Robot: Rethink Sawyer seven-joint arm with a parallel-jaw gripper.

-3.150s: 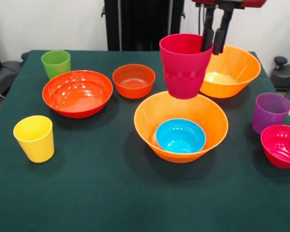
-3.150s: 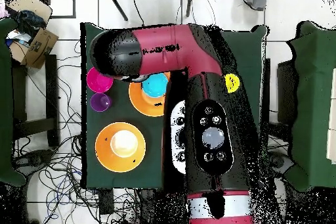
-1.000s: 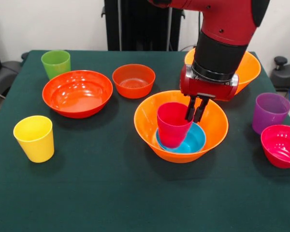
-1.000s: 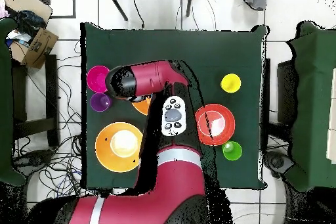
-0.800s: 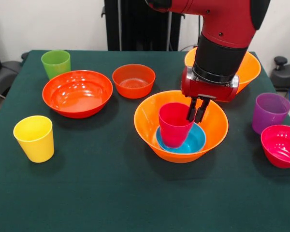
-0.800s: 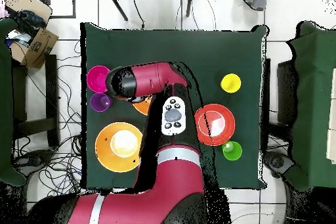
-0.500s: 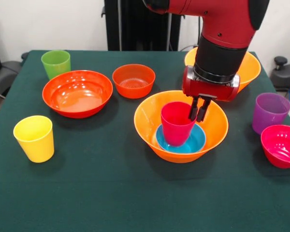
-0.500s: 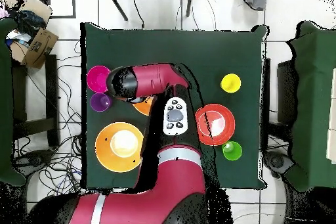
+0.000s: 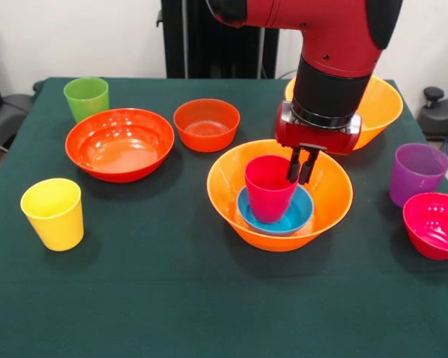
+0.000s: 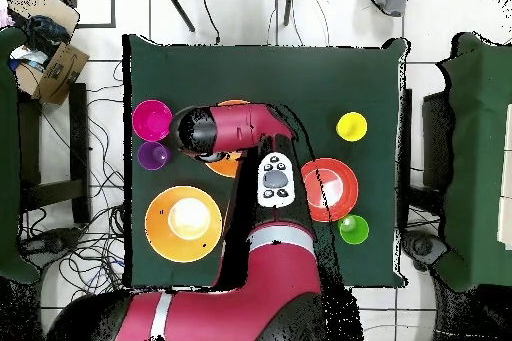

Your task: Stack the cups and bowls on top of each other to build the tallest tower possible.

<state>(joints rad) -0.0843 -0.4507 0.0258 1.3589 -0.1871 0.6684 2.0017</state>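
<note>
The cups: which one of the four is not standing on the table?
The crimson-pink cup. It sits inside the blue bowl, with the hand shut on its rim; the green, yellow and purple cups stand on the cloth.

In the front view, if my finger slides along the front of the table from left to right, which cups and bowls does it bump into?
Yellow cup → big orange bowl holding the blue bowl and the pink cup → pink bowl.
</note>
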